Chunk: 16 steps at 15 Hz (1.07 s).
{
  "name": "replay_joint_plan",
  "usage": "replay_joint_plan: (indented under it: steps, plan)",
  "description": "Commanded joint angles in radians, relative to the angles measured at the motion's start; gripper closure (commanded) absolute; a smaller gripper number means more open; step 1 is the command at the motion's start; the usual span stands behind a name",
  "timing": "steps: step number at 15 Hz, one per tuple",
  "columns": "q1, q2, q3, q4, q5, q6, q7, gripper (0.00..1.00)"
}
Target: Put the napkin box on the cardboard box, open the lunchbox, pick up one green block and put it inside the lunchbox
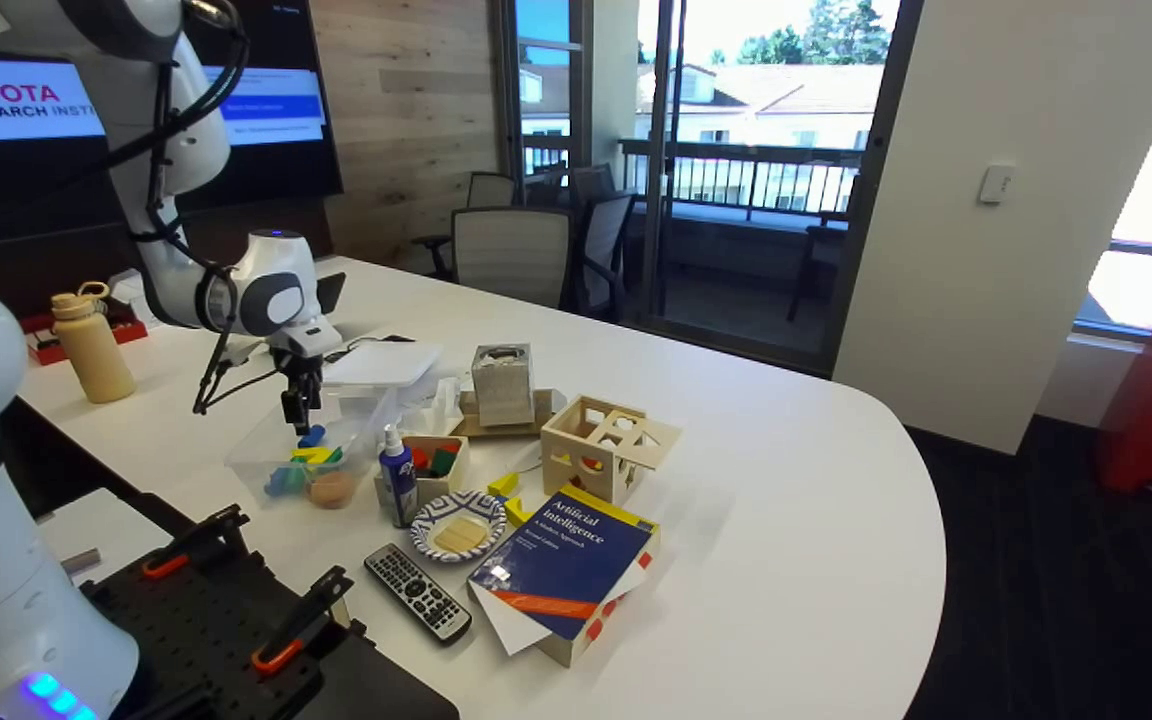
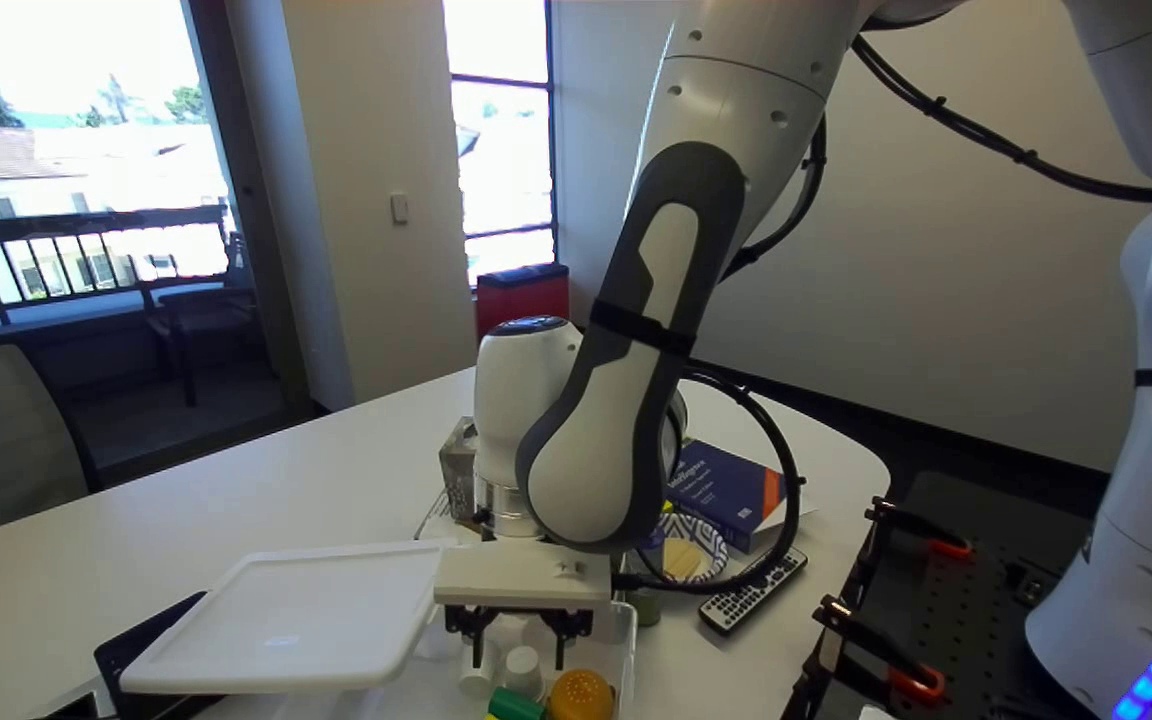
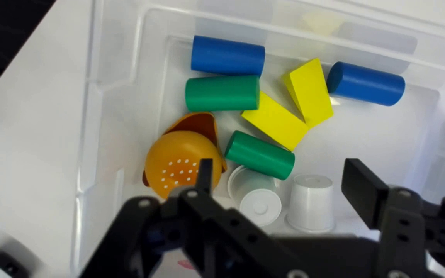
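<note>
1. End effector: in the wrist view, the black two-fingered gripper stands with its jaws well apart, grasping nothing, over the translucent rectangular plastic lunchbox; its exact height we cannot tell

2. Placement: inside the lunchbox we find the upper green cylinder, seemingly smooth painted wood, lying along a blue wooden-looking cylinder, and the lower green cylinder close to an angular yellow block and a tipped white plastic cup, contact unclear

3. Handling: we judge both green cylinders stiff, light and sturdy, yet slippery and apt to roll; the hold belongs at mid-length, one finger on each flank

4. Access: the upper one shows no gap on its blue neighbour's side; the lower one seems easier, though its slant would call for a turn of the wrist

5. Supporting items: in an exterior view, the small upright grey-beige napkin box stands on the low, flat tan-brown cardboard box; we judge it light and crushable, best held gently by its sides. The flat white plastic lid is off the lunchbox

6. Stage: we judge the task nearly or fully done, although a dark green block also shows in the open beige box
</note>
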Motion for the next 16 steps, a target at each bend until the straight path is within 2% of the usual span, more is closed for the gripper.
replay_joint_plan:
  steps: [1, 4, 7, 11, 16]
  plan:
    - [-0.022, -0.068, 0.014, -0.036, 0.024, -0.025, -0.059, 0.00]
    - [-0.008, -0.145, -0.001, -0.068, 0.005, -0.046, -0.093, 0.00]
    - [-0.029, -0.255, 0.011, -0.110, 0.004, -0.079, -0.155, 0.00]
    - [-0.057, -0.410, 0.009, -0.132, -0.019, -0.215, -0.230, 0.00]
    - [-0.116, -0.533, 0.025, -0.096, -0.004, -0.411, -0.334, 0.00]
